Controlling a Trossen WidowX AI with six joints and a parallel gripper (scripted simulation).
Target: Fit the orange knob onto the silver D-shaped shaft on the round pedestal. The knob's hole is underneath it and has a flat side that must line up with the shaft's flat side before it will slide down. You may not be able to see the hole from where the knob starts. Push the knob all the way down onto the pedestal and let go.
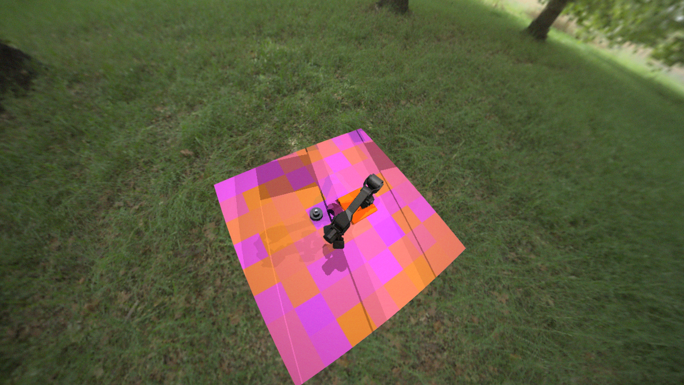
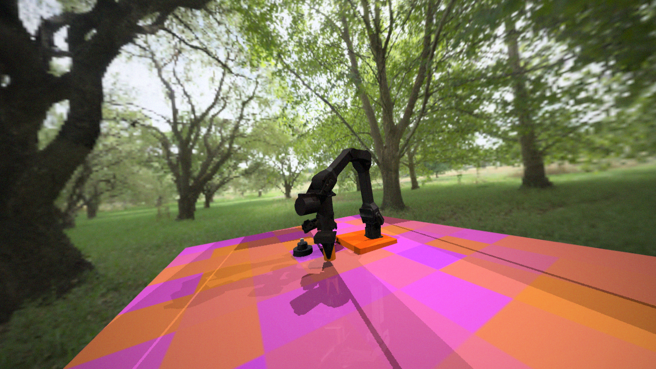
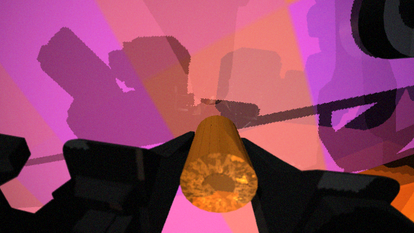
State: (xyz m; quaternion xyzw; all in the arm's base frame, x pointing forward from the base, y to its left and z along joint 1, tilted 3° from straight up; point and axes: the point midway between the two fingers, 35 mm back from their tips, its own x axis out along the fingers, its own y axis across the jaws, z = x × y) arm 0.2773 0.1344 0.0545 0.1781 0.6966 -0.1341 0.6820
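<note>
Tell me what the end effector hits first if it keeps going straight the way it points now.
Likely the checkered table top: the end effector, shut on the orange knob, points down beside the round pedestal, not over it. How far above the table is unclear.

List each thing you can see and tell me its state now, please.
Gripper: shut on the knob, pointing down close to the table.
Knob: held between the fingers, not on the shaft.
Pedestal: standing on the table, beside the gripper.
Shaft: upright on the pedestal, bare.

The pedestal [image 3: 385, 29] is cut off at the wrist picture's corner. The shaft [image 1: 316, 210] looks too tiny from above.
</note>
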